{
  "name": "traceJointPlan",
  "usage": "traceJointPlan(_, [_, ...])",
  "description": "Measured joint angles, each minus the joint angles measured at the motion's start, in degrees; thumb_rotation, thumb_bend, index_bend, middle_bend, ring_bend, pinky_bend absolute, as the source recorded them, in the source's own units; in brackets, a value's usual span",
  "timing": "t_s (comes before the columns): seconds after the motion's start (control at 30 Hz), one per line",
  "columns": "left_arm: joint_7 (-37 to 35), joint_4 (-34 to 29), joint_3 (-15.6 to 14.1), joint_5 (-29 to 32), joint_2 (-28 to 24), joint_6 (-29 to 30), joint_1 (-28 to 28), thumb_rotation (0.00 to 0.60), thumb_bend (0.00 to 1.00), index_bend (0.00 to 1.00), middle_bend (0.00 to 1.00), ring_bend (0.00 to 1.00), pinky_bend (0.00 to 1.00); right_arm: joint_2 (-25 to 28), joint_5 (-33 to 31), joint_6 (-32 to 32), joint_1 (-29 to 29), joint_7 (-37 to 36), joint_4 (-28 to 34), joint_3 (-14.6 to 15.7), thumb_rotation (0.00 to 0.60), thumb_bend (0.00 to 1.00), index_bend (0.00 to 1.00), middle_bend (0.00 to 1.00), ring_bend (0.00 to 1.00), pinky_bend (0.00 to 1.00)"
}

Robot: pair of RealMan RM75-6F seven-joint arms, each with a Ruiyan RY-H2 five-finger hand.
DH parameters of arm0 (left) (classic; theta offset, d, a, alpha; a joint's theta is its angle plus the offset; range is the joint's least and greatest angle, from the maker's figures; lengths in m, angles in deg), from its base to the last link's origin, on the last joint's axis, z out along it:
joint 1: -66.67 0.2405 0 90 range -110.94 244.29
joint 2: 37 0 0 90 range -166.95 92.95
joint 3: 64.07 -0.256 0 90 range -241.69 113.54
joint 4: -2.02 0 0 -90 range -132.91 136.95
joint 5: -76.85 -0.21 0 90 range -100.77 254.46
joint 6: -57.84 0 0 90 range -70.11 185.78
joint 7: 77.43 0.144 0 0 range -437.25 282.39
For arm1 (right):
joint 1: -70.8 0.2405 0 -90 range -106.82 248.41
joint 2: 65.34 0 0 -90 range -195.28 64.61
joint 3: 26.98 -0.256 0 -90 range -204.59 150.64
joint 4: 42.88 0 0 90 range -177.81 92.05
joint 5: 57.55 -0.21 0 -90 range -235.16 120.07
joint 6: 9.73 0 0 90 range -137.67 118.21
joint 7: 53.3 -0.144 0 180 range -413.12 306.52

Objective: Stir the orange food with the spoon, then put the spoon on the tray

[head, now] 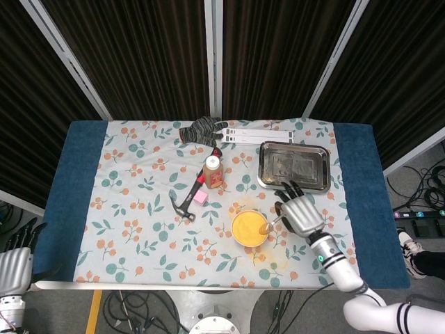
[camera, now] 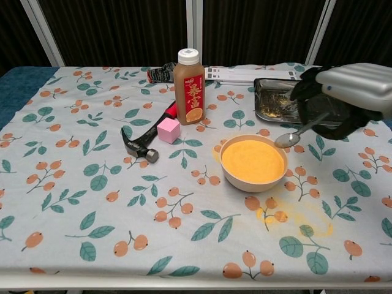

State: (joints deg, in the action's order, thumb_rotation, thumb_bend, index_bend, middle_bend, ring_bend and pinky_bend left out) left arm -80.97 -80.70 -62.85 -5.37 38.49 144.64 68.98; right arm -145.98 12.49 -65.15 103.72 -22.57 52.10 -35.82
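My right hand (camera: 346, 92) has fingers clamped on the spoon (camera: 297, 131) handle; its bowl hovers over the 3 o'clock rim of the orange food bowl (camera: 253, 163). Spoon is light, stiff, slick metal: grip mid-handle. Left hand (head: 15, 259) idle, fingers apart.

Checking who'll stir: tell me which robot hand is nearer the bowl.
Right. The right robot hand holds the spoon just above the bowl's right rim. The left robot hand sits off the table's near-left corner, far from it.
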Motion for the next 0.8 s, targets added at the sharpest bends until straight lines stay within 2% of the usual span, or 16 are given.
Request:
traceJointPlan(0.2, [-0.91,0.81,-0.09,0.52,0.13,0.00,0.52,0.600,0.06,0.19,0.14,0.11,0.15,-7.40,-5.85,2.15,4.98,6.42,-5.34,-1.26,0.600,0.38,0.56,0.19,0.00,0.00])
traceJointPlan(0.3, [-1.27,1.20,-0.11,0.72,0.21,-0.23,0.60,0.600,0.06,0.19,0.14,0.11,0.15,-9.98,-7.64,2.06,6.20,8.39,-7.28,-1.29,0.600,0.37,0.53,0.19,0.00,0.00])
traceJointPlan(0.37, [-1.49,1.42,-0.11,0.74,0.29,-0.30,0.64,0.600,0.06,0.19,0.14,0.11,0.15,-10.52,-8.57,2.08,6.77,9.18,-7.52,-0.93,0.600,0.34,0.43,0.17,0.00,0.00])
traceJointPlan(0.47, [-1.67,1.57,-0.02,0.69,0.36,-0.14,0.71,0.600,0.06,0.19,0.14,0.11,0.15,-10.43,-9.19,1.90,7.02,9.76,-6.82,-0.31,0.600,0.21,0.25,0.15,0.00,0.00])
traceJointPlan(0.53, [-1.69,1.60,0.00,0.58,0.37,-0.06,0.73,0.600,0.06,0.19,0.14,0.11,0.15,-10.03,-9.32,1.59,7.00,9.58,-5.94,-0.08,0.600,0.16,0.20,0.15,0.00,0.00])
traceJointPlan(0.63, [-1.59,1.52,0.01,0.43,0.34,-0.05,0.69,0.600,0.06,0.19,0.14,0.11,0.15,-8.64,-9.23,0.97,6.78,8.75,-4.12,0.22,0.600,0.12,0.18,0.15,0.00,0.00])
traceJointPlan(0.7, [-1.50,1.35,0.04,0.22,0.27,0.09,0.66,0.600,0.06,0.19,0.14,0.11,0.15,-7.22,-8.91,0.67,6.66,7.96,-2.90,0.34,0.600,0.12,0.19,0.19,0.01,0.02])
traceJointPlan(0.8, [-1.32,1.11,0.11,0.03,0.19,0.26,0.62,0.600,0.06,0.19,0.14,0.11,0.15,-5.28,-7.33,0.05,6.61,6.46,-2.24,0.32,0.600,0.17,0.30,0.29,0.10,0.18])
